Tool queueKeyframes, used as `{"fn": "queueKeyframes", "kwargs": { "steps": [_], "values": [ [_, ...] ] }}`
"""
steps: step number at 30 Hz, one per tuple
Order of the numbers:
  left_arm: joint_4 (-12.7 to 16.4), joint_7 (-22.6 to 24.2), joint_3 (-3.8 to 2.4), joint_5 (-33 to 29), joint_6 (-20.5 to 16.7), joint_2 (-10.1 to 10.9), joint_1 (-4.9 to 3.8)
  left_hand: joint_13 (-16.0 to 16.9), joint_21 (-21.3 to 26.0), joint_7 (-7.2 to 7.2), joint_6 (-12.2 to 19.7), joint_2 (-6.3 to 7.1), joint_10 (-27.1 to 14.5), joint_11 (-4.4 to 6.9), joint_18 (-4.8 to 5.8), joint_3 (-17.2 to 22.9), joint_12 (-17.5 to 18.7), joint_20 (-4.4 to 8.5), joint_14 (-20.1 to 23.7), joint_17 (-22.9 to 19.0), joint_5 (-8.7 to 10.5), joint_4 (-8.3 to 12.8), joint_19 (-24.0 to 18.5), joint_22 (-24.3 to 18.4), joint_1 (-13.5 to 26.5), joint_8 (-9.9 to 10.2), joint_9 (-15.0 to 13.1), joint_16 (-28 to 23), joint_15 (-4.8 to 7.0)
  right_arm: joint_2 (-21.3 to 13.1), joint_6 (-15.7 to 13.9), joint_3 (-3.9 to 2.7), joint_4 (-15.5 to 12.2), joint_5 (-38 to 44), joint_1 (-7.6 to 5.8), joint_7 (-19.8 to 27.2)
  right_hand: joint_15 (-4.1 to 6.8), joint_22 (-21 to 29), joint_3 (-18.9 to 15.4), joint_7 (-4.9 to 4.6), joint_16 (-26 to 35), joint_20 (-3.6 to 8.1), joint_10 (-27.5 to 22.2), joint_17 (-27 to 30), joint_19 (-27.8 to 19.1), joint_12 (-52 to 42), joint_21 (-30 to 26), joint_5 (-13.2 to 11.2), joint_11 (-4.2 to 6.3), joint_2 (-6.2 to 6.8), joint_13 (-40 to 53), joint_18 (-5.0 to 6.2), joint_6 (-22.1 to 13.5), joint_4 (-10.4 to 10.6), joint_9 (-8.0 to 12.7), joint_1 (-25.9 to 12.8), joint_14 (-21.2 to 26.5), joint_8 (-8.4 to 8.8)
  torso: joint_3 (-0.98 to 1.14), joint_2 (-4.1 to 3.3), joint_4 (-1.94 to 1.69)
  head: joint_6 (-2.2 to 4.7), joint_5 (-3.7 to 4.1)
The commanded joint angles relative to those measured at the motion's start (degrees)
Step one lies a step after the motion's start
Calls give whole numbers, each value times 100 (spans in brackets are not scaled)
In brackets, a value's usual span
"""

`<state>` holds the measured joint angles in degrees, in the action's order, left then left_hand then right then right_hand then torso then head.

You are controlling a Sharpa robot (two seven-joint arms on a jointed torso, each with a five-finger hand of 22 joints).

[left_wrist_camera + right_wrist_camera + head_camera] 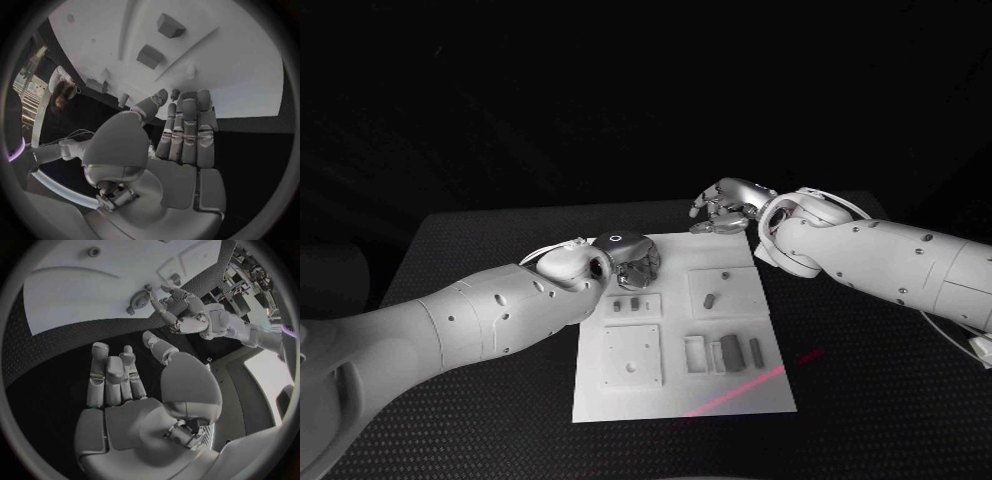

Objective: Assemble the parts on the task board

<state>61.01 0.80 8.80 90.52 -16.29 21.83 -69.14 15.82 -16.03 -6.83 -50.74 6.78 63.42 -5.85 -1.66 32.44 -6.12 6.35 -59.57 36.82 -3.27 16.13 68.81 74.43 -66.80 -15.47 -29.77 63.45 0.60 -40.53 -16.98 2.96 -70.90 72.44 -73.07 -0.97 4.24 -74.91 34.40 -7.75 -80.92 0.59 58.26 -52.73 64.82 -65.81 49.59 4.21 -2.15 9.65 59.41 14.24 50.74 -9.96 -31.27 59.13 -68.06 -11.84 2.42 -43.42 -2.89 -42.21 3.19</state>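
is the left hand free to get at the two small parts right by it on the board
Probably yes. The left hand holds nothing, its fingers bent over the task board. The two small parts lie just beside it with nothing between. The right hand is off past the far corner.

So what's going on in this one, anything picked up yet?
Not yet. Both silver hands are empty with fingers partly curled. The left hand hovers over the far-left corner of the white task board; the right hand hangs by its far right corner, over the black table. The small grey parts lie untouched on the board.
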Motion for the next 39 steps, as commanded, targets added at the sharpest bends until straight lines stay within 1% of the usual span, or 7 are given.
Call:
{"fn": "queueKeyframes", "kwargs": {
  "steps": [1,14,18,25,35,36,39],
  "values": [
    [-18,-12,-3,67,18,-23,4,3,-48,-4,33,14,-62,-12,-327,-2,30,-5,-56,12,9,-18,44,22,-17,40,10,51,-16,-2,-4,-3,-13,10,3,54,-41,-111,17,-110,21,7,-6,-7,15,-24,-37,29,-23,-18,-7,76,-73,14,10,-20,-4,17,0,0,0,-5,12],
    [-137,9,-4,62,102,-89,30,29,-86,-29,24,-27,-32,-11,-369,16,55,-12,-114,38,9,-19,104,99,-24,43,26,107,-16,10,-3,-3,-12,10,2,56,-43,-111,14,-112,20,7,-6,-8,17,-27,-36,29,-24,-20,-8,76,-74,13,10,-20,-5,16,5,4,-7,-17,37],
    [-115,36,-4,25,49,-103,61,58,-118,-33,87,-45,24,9,-389,29,52,-2,-161,59,7,-8,155,150,-42,84,58,152,3,13,-4,-3,-9,10,2,56,-43,-111,14,-112,20,7,-7,-8,17,-27,-36,29,-24,-21,-8,76,-74,12,10,-20,-5,16,4,5,-5,-27,40],
    [-94,98,-9,-84,-228,-96,63,117,-180,25,132,-55,152,52,-407,35,29,33,-257,86,7,7,252,184,-65,108,98,220,46,11,-4,-3,-14,10,2,56,-44,-112,13,-112,19,7,-7,-8,17,-28,-36,29,-25,-22,-8,76,-75,11,11,-19,-5,16,-1,11,-13,-19,41],
    [-86,85,-9,-106,-126,-116,63,142,-204,38,151,-58,196,65,-408,31,27,45,-291,92,8,5,286,186,-64,116,114,237,59,18,2,-3,-14,9,2,56,-44,-112,12,-113,19,6,-7,-9,17,-30,-36,29,-25,-23,-9,76,-75,9,11,-19,-6,15,2,10,-5,-13,37],
    [-82,87,-9,-119,-114,-118,63,144,-206,36,153,-57,196,64,-407,28,29,46,-293,93,8,4,287,186,-59,116,115,238,59,21,2,-3,-10,9,2,56,-44,-112,12,-113,19,6,-7,-9,18,-30,-36,29,-25,-24,-9,76,-75,9,11,-19,-6,15,1,9,-4,2,37],
    [-83,82,-10,-127,-86,-132,63,149,-210,33,157,-49,199,59,-405,15,34,46,-296,93,10,-2,290,186,-38,117,119,239,55,19,-1,-3,-10,8,2,56,-44,-112,11,-113,19,6,-7,-9,18,-30,-36,29,-25,-25,-9,76,-75,9,11,-18,-6,15,3,7,0,-23,44]
  ]
}}
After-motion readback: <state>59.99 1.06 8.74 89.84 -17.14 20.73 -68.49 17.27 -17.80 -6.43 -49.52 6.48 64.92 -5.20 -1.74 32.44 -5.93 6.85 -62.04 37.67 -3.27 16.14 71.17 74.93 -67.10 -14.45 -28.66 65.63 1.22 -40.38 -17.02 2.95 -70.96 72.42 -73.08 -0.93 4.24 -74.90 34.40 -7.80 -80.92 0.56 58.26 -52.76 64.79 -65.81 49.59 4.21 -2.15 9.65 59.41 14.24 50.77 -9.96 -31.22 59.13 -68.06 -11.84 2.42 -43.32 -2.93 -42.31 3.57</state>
